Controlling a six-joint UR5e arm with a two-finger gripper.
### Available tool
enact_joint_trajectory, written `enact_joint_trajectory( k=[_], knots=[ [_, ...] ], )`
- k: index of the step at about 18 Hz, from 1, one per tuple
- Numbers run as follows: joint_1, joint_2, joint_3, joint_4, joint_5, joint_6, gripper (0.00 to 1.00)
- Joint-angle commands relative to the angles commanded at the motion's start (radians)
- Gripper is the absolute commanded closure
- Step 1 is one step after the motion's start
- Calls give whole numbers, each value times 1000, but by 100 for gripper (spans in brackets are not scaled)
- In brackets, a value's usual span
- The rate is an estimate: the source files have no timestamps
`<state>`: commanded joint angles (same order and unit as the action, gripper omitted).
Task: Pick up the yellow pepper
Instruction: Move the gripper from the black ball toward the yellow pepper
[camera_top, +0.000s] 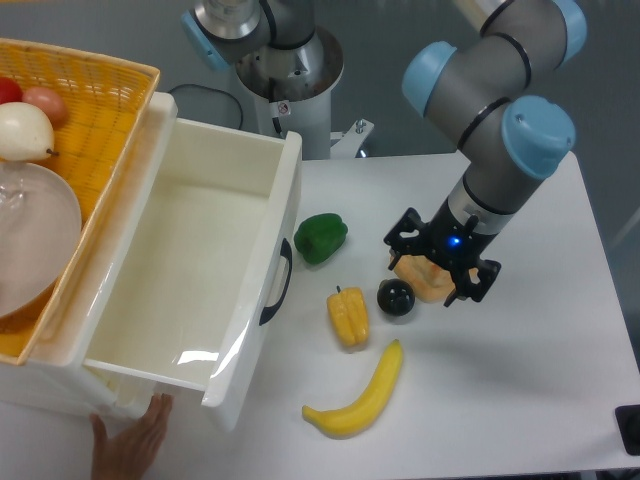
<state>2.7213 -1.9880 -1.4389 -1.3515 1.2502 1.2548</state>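
Observation:
The yellow pepper (348, 316) lies on the white table, small and blocky with a short stem stub pointing toward my base. My gripper (441, 264) hangs to its right and a little farther back, about a pepper's length away from it. The jaws stand spread wide and open over a pale orange object (427, 281), without closing on it. Nothing is held.
A green pepper (320, 237) lies behind the yellow one, a black ball (395, 297) to its right and a banana (360, 394) in front. A white drawer (270, 250) stands pulled open at left under a yellow basket (100, 100) of items. A hand (130, 440) rests at the drawer's front.

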Motion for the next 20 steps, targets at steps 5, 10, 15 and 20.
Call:
enact_joint_trajectory(
  k=[5,10,15,20],
  knots=[
    [-1,-2,-3,9,0,11,0],
    [-11,9,-55,32,0,-3,0],
    [-28,11,-87,69,0,-118,0],
    [-46,6,-110,74,5,-305,0]
  ],
)
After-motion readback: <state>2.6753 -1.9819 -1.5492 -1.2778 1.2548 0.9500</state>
